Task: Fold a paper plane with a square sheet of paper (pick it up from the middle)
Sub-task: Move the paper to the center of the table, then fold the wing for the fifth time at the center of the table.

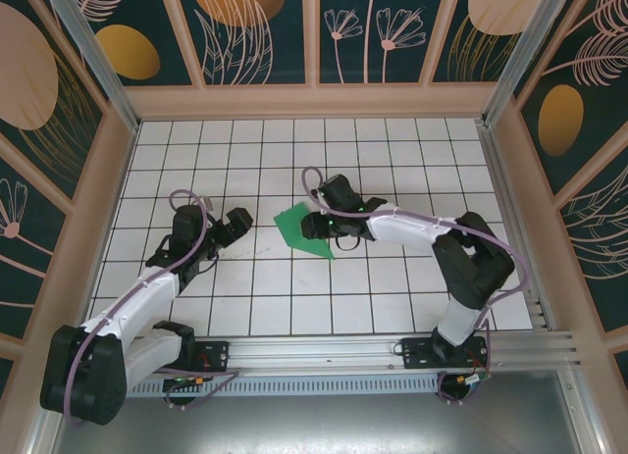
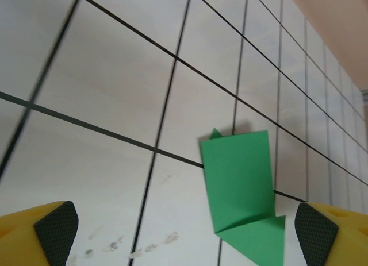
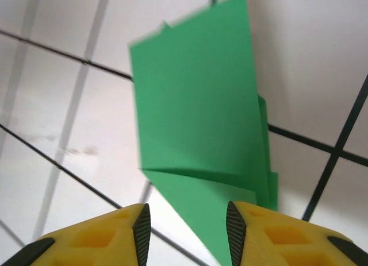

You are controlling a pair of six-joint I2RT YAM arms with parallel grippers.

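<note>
Paper (image 1: pixel 304 228), green and already creased into a smaller shape with one pointed end, lies near the middle of the desk (image 1: pixel 392 297). Its long axis runs from a broad end on the far left to a point on the near right. The right tool (image 1: pixel 324 222) sits right at the sheet's right edge. In the right wrist view the paper (image 3: pixel 195 116) stretches straight away from the right tool (image 3: pixel 187 226), whose jaws stand partly apart with the point lying in the gap, released rather than pinched. The left tool (image 1: pixel 228 227) hangs well apart to the left with bare tiles between, its jaws spread wide and empty. From the left tool (image 2: pixel 185 231) the paper (image 2: pixel 238 185) lies ahead and to the right. The right arm is plainly the nearer, so any next crease or pickup likely falls to it, reaching leftward across the fold.
</note>
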